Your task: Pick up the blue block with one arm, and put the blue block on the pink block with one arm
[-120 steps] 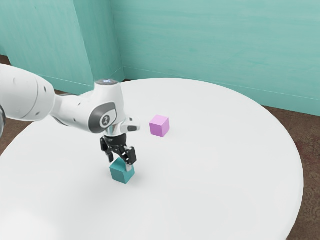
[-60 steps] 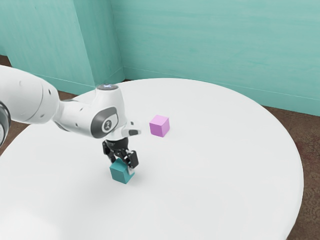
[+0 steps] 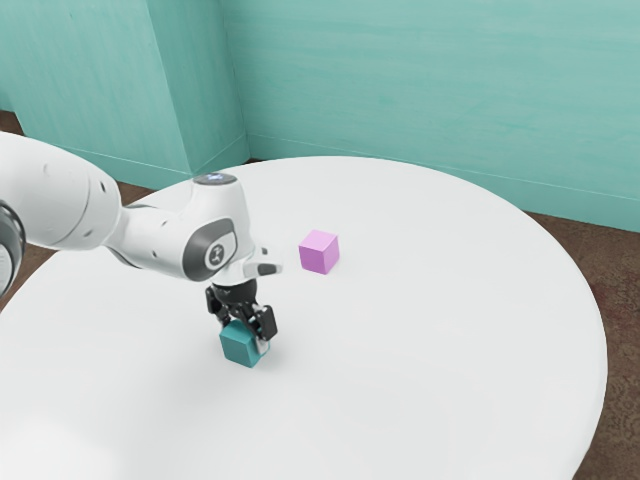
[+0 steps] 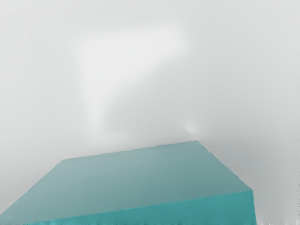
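jaws spread either side of the blue block (image 3: 238, 348). over the white table (image 3: 450, 330) the arm (image 3: 150, 235) has sunk this last second, bringing the gripper (image 3: 242, 322) down around it. pink block (image 3: 319, 251) sits well apart. closing looks next.

**A plain, evenly lit room**

Teal walls (image 3: 450, 80) close off the back, and a squared pillar (image 3: 195, 80) of the same colour juts out at the exterior view's left. A paler strip runs along their foot. The floor (image 3: 600, 250) is dark brown. A round white table (image 3: 470, 340) takes up the foreground.
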Motion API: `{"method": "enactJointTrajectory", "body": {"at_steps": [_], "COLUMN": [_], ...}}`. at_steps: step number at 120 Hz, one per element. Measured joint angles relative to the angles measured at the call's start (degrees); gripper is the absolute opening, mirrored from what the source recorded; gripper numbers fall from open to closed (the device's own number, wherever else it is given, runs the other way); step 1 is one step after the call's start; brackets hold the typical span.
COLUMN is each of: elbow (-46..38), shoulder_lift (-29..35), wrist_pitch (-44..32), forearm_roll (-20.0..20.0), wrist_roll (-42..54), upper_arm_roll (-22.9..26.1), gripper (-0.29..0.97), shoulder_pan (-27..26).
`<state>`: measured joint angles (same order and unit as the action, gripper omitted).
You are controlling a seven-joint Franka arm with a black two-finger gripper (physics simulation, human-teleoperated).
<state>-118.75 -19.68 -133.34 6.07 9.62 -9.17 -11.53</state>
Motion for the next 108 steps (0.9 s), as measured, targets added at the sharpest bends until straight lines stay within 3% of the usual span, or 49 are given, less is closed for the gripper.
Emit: {"method": "enactJointTrajectory", "body": {"at_steps": [10, 23, 31, 90, 108], "elbow": [-0.15, -0.17, -0.13, -0.03, 4.68], "shoulder_lift": [0.09, 0.15, 0.13, 4.41, 4.71], "wrist_pitch": [-0.03, -0.03, -0.04, 0.19, 1.33], "forearm_roll": [-0.04, 0.01, -0.03, -0.64, -0.83], "wrist_roll": [0.12, 0.22, 0.18, -0.65, -0.94], "upper_arm_roll": [-0.03, -0.05, -0.06, -1.29, -1.36], "gripper": [0.64, 0.46, 0.42, 0.37, 0.35], "shoulder_pan": [-0.01, -0.02, -0.06, -0.19, -0.92]}}
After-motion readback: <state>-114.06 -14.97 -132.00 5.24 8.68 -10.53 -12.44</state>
